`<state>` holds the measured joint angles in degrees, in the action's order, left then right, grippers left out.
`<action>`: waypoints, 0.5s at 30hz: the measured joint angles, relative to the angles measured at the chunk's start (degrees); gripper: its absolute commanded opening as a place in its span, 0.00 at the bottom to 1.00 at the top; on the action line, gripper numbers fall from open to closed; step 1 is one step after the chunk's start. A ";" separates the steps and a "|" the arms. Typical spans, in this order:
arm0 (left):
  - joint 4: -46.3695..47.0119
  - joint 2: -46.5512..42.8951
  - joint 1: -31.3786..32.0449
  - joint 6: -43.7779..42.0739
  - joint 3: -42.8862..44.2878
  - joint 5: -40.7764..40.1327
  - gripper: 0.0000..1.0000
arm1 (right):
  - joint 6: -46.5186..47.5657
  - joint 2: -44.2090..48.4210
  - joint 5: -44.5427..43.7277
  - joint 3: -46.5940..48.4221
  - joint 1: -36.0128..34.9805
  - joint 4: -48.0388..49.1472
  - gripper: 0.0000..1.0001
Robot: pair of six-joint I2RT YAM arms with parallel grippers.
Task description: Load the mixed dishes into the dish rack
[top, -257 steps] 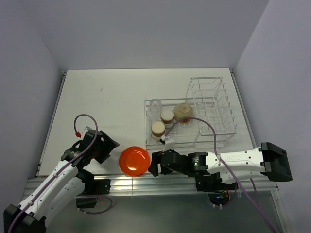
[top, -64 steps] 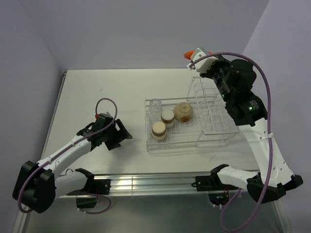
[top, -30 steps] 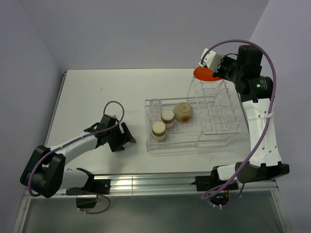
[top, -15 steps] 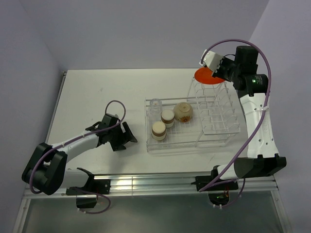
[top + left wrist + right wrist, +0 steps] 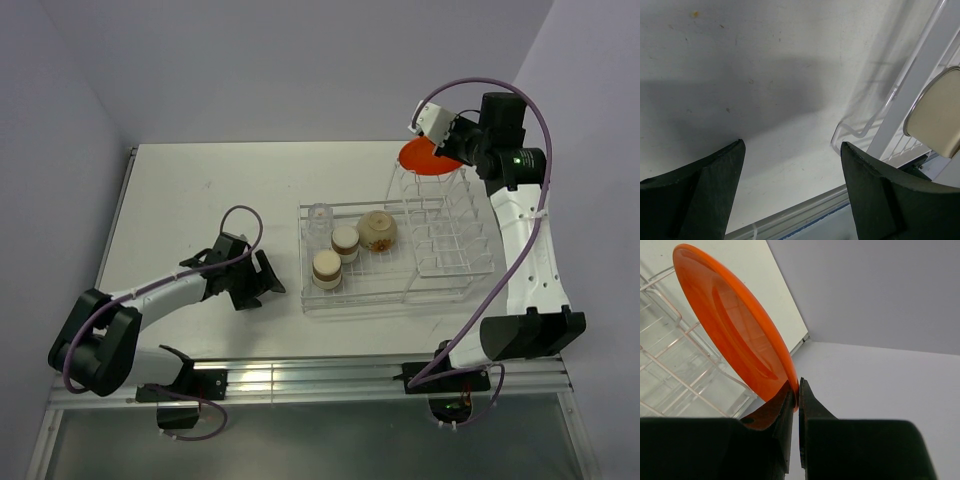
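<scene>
Plate (image 5: 422,160) now up in right claw (image 5: 796,391), perhaps against rack (image 5: 442,228).

- plate (image 5: 735,335): smooth, glossy orange-red, plastic-looking, with soft reflections across its face.
- dish rack (image 5: 440,240): clear, shiny plastic bars.
- surface (image 5: 765,75): matt white, lightly speckled and scuffed.
- left gripper (image 5: 792,150): fingers (image 5: 700,185) of matt black plastic, faintly grainy.
- cup (image 5: 936,117): smooth, satin beige top.
- rail (image 5: 320,375) along the near edge: brushed metal.
</scene>
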<state>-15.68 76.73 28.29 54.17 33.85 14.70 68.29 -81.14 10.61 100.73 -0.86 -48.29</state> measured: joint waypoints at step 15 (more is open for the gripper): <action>0.15 0.90 0.57 0.09 0.68 0.04 0.84 | -1.75 -1.33 -0.72 -0.02 0.00 0.59 0.33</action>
<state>-15.53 77.62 28.86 54.26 34.52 14.74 66.54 -82.48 9.89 100.71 -0.86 -47.70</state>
